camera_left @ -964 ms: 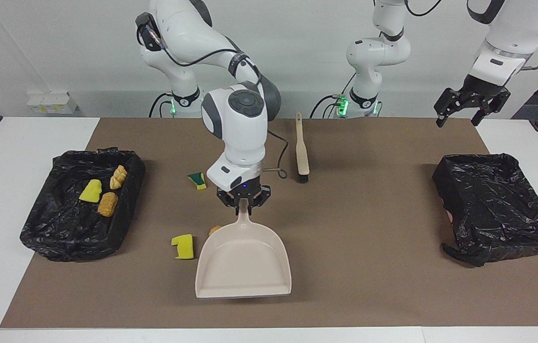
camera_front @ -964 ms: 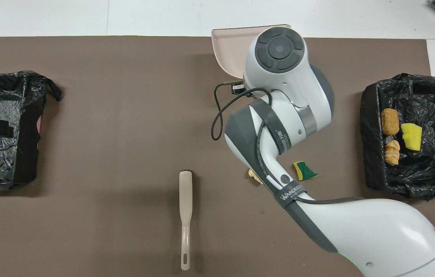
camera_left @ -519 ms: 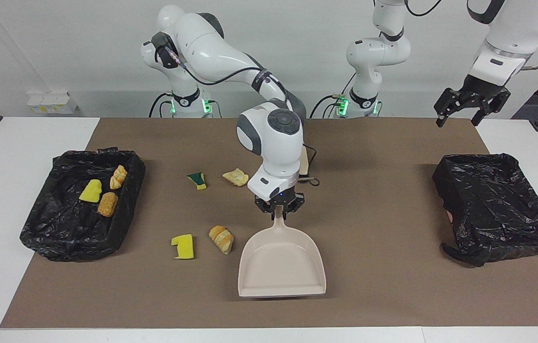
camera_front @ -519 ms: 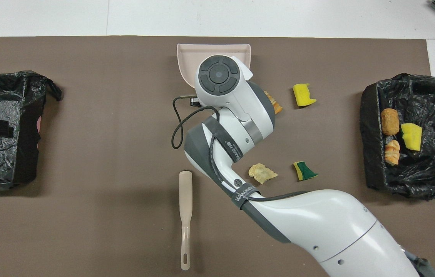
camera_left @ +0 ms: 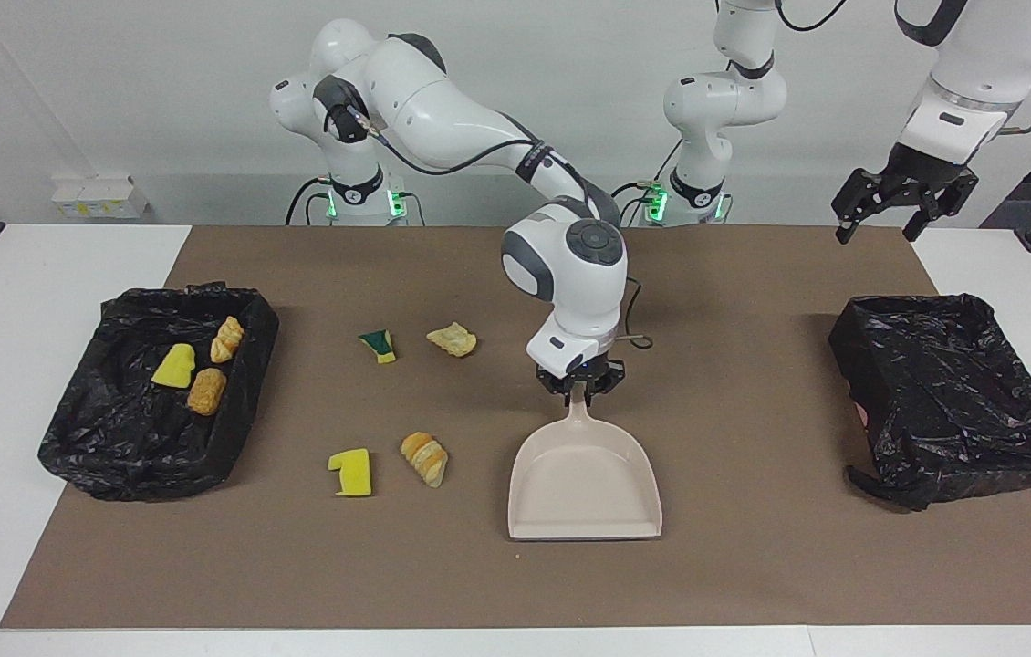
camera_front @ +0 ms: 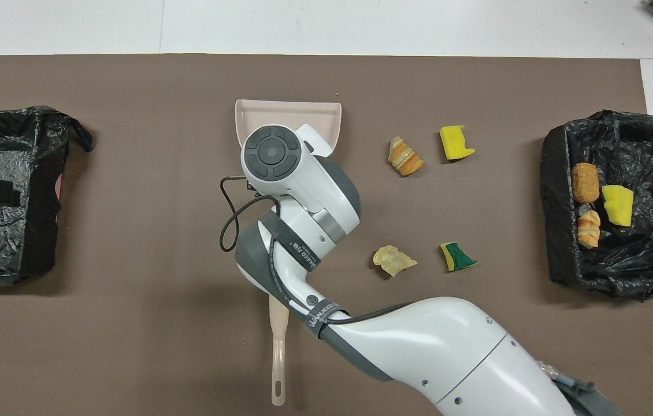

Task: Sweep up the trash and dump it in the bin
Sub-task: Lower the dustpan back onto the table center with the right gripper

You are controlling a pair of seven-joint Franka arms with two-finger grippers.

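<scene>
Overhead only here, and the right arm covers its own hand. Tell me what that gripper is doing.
Observer: The right gripper is shut on the dustpan, gripping the handle.
Operator: Report what is inside the pan. The arm hides most of it from me.
Observer: The pan is empty. Nothing lies in it.
Operator: Now the left gripper. Give me its state.
Observer: The left gripper waits raised at the left arm's end of the table, open and holding nothing.
</scene>
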